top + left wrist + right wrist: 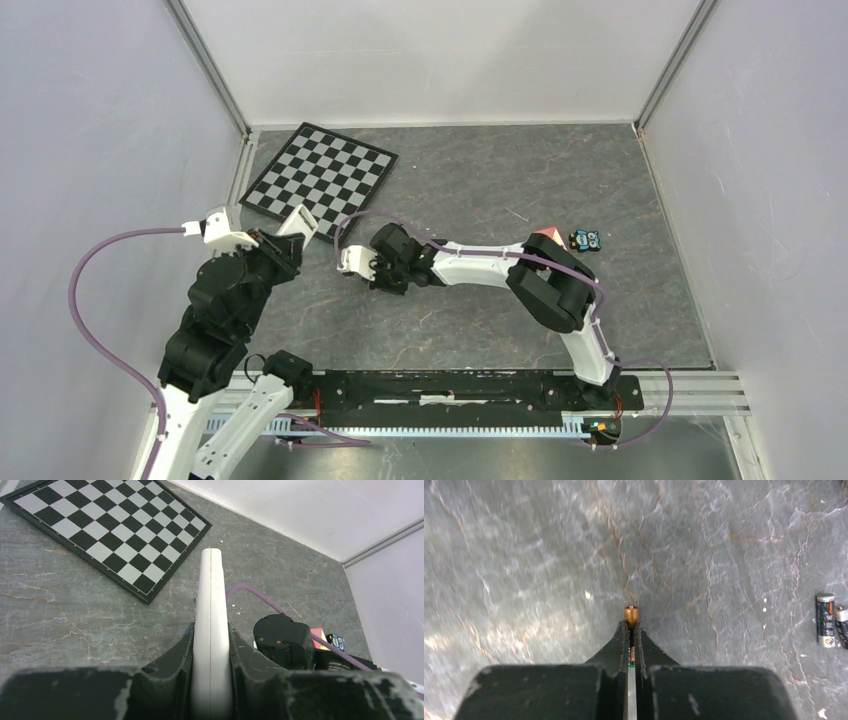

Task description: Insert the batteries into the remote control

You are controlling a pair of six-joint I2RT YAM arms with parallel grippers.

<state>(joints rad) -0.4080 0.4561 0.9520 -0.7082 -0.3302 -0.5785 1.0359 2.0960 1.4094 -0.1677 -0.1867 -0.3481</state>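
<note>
Remote control [211, 580] clamped edge-on in the left gripper [211, 631] — one battery [631, 615] pinched in the right gripper [631, 628].

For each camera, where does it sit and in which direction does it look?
Top external: above and behind, looking down at the table; left arm and right arm show.
Left wrist: on the left arm, looking along the left hand holding the remote control.
Right wrist: looking down past the right hand shut on a battery.
Shared: top and left wrist both show the chessboard.
</note>
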